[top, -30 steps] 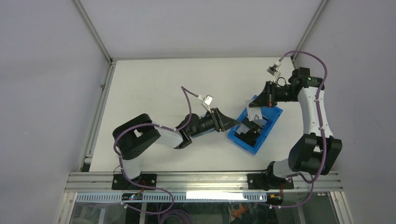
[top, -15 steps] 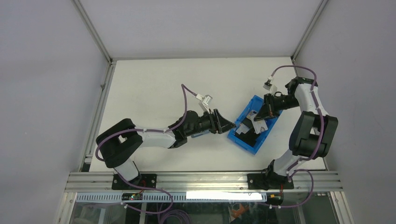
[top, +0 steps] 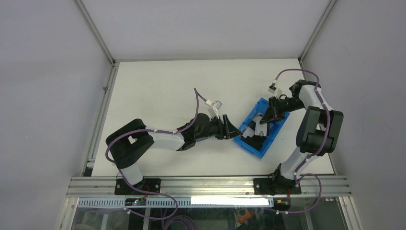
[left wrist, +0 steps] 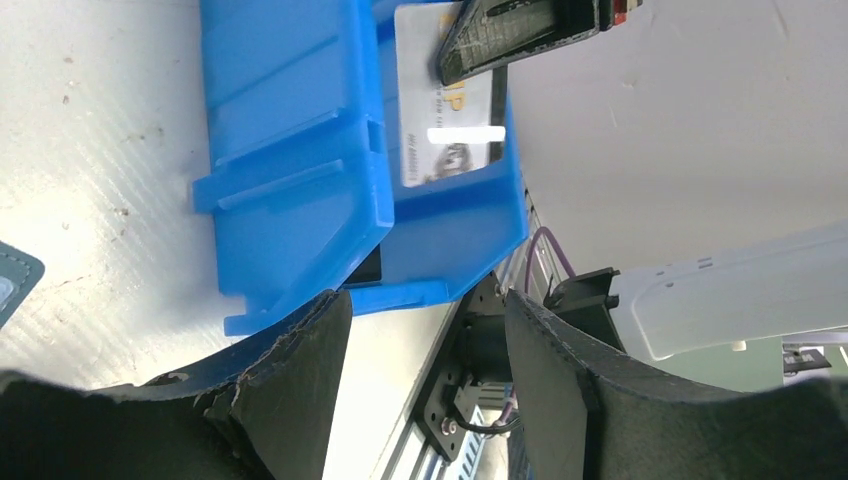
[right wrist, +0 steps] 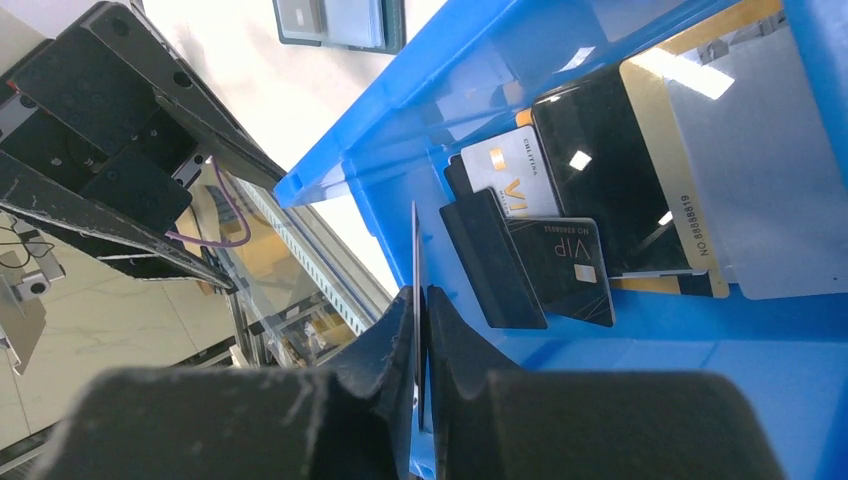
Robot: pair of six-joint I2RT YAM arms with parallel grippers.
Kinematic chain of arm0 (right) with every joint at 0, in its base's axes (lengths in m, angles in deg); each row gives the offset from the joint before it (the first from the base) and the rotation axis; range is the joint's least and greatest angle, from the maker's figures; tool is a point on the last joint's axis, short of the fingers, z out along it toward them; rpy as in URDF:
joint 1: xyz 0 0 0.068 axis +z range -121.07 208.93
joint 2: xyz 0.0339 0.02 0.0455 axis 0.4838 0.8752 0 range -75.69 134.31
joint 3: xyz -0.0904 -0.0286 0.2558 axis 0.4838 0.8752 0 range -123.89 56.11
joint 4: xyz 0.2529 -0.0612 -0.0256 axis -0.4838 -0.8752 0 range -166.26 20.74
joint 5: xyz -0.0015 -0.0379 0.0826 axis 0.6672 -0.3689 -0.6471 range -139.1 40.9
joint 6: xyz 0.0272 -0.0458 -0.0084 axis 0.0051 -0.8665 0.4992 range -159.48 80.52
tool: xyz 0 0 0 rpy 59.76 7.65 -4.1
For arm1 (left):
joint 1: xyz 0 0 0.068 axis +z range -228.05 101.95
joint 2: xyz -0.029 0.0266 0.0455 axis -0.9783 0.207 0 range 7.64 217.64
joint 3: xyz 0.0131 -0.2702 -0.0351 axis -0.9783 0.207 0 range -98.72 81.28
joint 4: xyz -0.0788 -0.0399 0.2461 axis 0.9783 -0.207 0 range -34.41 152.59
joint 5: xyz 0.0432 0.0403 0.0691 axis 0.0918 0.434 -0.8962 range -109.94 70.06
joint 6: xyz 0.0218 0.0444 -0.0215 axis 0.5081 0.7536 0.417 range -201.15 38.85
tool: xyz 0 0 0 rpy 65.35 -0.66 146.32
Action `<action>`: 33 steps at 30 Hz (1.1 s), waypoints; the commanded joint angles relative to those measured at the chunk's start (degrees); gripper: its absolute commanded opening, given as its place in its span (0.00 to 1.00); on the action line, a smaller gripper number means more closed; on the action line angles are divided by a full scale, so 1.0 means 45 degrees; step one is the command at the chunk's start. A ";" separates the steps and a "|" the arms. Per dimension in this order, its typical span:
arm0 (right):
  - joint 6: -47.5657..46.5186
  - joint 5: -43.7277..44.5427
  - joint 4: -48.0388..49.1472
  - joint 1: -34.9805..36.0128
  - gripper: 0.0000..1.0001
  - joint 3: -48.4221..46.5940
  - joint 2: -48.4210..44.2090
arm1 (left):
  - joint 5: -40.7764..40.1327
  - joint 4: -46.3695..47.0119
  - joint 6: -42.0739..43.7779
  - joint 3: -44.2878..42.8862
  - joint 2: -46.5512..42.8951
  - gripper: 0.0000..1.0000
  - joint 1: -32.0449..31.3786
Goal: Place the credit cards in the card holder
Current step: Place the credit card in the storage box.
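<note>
The right tool pinches a pale credit card edge-on at the blue bin, where more credit cards lie, while the left tool stands open and empty by the bin's corner, and the card holder lies open on the tabletop near the bin.

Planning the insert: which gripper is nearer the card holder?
Left. Left gripper is beside the card holder, outside the blue bin; right gripper, pinching a credit card, is over the bin, farther off.

white table bears blue bin and card holder.
</note>
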 commanded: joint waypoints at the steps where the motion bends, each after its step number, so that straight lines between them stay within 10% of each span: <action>1: 0.0243 -0.0286 0.0418 0.0095 0.11 0.0030 0.0058 | 0.0181 0.0159 -0.0055 -0.0444 -0.0020 0.59 0.0078; 17: -0.0331 -0.0582 -0.0160 0.0076 0.00 0.0038 -0.0182 | 0.0509 0.0004 0.0109 -0.0674 0.0086 0.59 0.0077; 25: -0.7879 -0.1332 -0.5754 -0.0023 0.00 -0.1639 -0.0651 | 0.1376 -0.0166 0.2573 -0.1194 -0.0654 0.70 0.0012; 33: -1.2623 -0.0623 -0.5888 0.0356 0.00 -0.1497 -0.2158 | 0.3046 -0.3206 0.9312 -0.2656 -0.1622 0.80 0.0040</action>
